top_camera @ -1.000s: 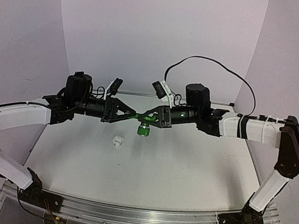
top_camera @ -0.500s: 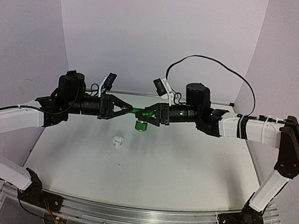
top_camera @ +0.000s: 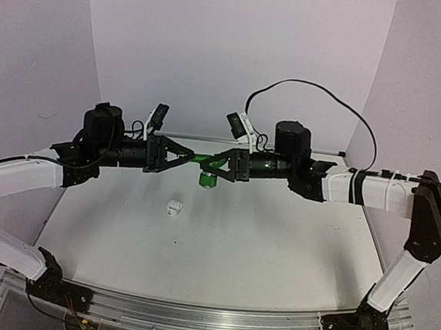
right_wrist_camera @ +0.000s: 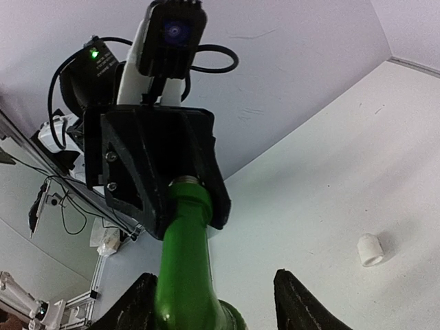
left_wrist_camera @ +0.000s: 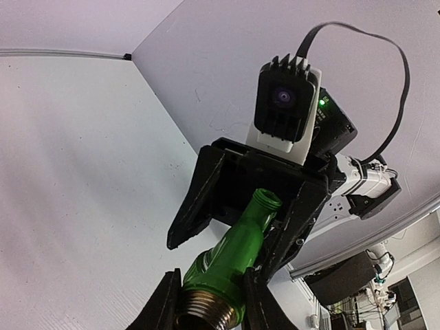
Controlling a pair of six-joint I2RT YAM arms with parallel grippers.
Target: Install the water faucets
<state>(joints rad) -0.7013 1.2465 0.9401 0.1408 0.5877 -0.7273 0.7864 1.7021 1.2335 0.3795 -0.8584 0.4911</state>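
Observation:
The green tap [top_camera: 207, 166] hangs in the air between my two grippers, above the table's back half. My left gripper [top_camera: 188, 159] is shut on it. In the left wrist view the fingers [left_wrist_camera: 163, 306] clamp the tap [left_wrist_camera: 237, 251] at its silvery threaded end. My right gripper [top_camera: 220, 165] is open around the tap's other end. In the right wrist view the green stem [right_wrist_camera: 182, 261] lies against one finger [right_wrist_camera: 137, 306], with a wide gap to the other. The white fitting [top_camera: 174, 206] lies loose on the table, also in the right wrist view [right_wrist_camera: 371, 249].
The white table [top_camera: 276, 232] has pale walls behind and at both sides. A black cable [top_camera: 319, 92] arcs above the right arm. A metal rail [top_camera: 207, 318] runs along the near edge by the arm bases.

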